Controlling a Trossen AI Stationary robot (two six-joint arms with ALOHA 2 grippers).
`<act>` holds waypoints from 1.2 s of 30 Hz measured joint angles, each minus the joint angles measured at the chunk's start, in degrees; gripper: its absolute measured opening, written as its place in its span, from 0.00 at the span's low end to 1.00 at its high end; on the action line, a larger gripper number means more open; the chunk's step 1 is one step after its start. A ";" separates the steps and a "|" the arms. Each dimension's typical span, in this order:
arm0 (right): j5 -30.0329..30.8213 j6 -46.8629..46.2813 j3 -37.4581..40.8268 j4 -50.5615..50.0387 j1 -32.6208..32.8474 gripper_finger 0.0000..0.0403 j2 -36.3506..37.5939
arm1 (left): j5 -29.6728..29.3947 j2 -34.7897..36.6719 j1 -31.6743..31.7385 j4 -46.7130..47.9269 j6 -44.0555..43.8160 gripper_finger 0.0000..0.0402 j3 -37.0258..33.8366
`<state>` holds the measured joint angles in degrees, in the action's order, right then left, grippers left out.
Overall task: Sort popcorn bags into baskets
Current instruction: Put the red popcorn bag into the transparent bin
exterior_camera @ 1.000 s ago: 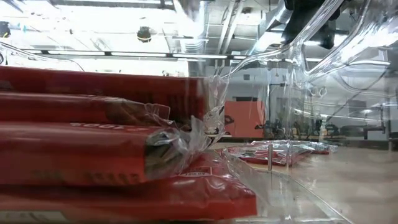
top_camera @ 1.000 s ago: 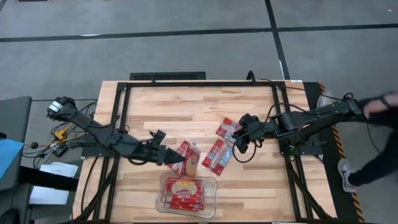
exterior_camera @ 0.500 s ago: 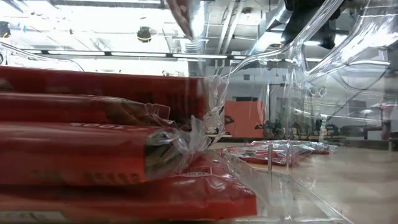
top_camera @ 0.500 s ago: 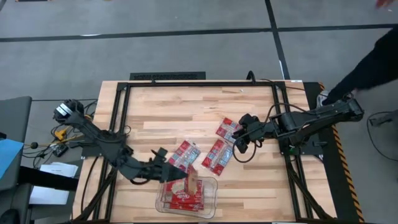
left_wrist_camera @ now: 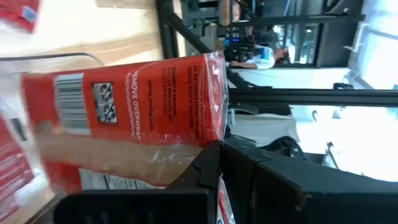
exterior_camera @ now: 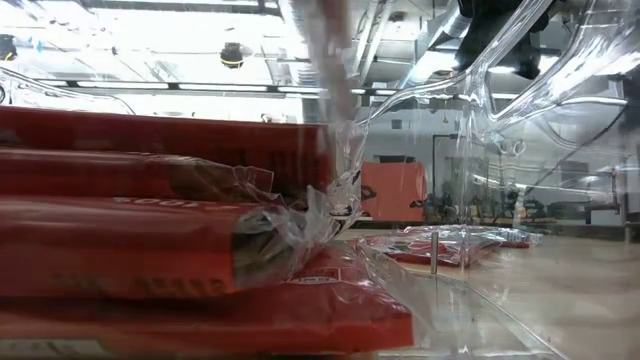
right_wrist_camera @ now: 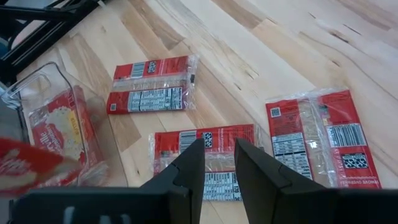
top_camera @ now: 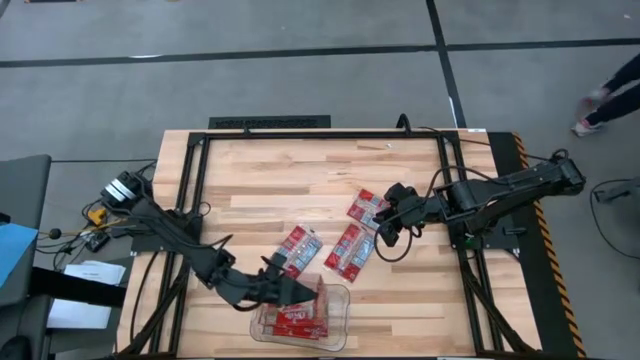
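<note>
My left gripper (top_camera: 283,290) is shut on one red popcorn bag (left_wrist_camera: 130,112), which it carries over the clear basket (top_camera: 338,300) near the table's front edge. That basket has red bags (exterior_camera: 150,230) stacked in it. The carried bag shows as a blur (exterior_camera: 330,70) above them in the low view. Three more popcorn bags (right_wrist_camera: 152,84) (right_wrist_camera: 205,155) (right_wrist_camera: 323,137) lie flat on the wood. My right gripper (right_wrist_camera: 217,162) hangs open above the middle one, holding nothing, at the table's right (top_camera: 385,225). My left gripper pinches the popcorn bag between its two fingers at the sealed short end, about midway across. The fingers (left_wrist_camera: 205,168) reach in level from the table's left. The bag stands on edge, lifted clear, above the bags in the basket.
A black metal frame (top_camera: 300,135) runs round the wooden tabletop. Bare wood (top_camera: 300,180) lies across the far half. A person's leg and shoe (top_camera: 605,100) show on the floor beyond the table's right side.
My left gripper has carried the bag toward the near edge and down, from beside the loose bags to over the basket. The bag now stands on edge. The person at the right has stepped away from the table.
</note>
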<state>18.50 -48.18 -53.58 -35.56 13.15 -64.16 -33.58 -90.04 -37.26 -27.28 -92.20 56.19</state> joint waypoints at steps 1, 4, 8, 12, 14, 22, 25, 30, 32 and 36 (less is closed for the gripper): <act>0.00 0.00 0.00 0.00 0.00 0.28 0.00 | 0.25 -0.07 0.02 -0.14 -0.21 0.00 0.01; 0.00 0.02 0.00 -0.08 0.00 0.28 0.00 | -0.27 0.00 -0.95 4.33 -2.84 0.00 0.01; 0.00 0.06 0.00 -0.44 0.00 0.28 0.00 | -1.67 0.94 -3.03 15.26 -9.15 0.00 -0.01; 0.00 0.20 0.00 -0.69 0.00 0.28 0.00 | -2.66 1.14 -4.65 24.91 -15.26 0.00 -0.01; 0.00 0.22 0.00 -0.69 0.00 0.28 0.00 | -2.95 1.14 -5.22 27.33 -17.10 0.00 -0.01; 0.04 0.20 0.00 -0.73 0.00 0.28 0.00 | -1.08 1.98 -7.78 40.03 -24.32 0.00 0.01; 0.03 0.20 0.00 -0.72 0.00 0.28 0.00 | 0.95 1.99 -9.05 45.88 -28.67 0.00 -0.01; 0.08 0.17 0.00 -0.76 0.00 0.28 0.00 | 4.29 2.01 -9.49 49.99 -30.73 0.00 -0.01; 0.20 0.20 0.00 -0.72 0.00 0.28 0.00 | 5.24 2.01 -9.46 50.44 -30.72 0.00 -0.01; 0.77 0.52 0.00 -0.69 0.00 0.28 0.00 | 8.81 2.01 -9.42 51.60 -31.68 0.00 -0.01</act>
<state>19.27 -47.67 -53.58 -36.25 13.15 -64.16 -24.77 -88.03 -46.68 24.32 -123.89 56.18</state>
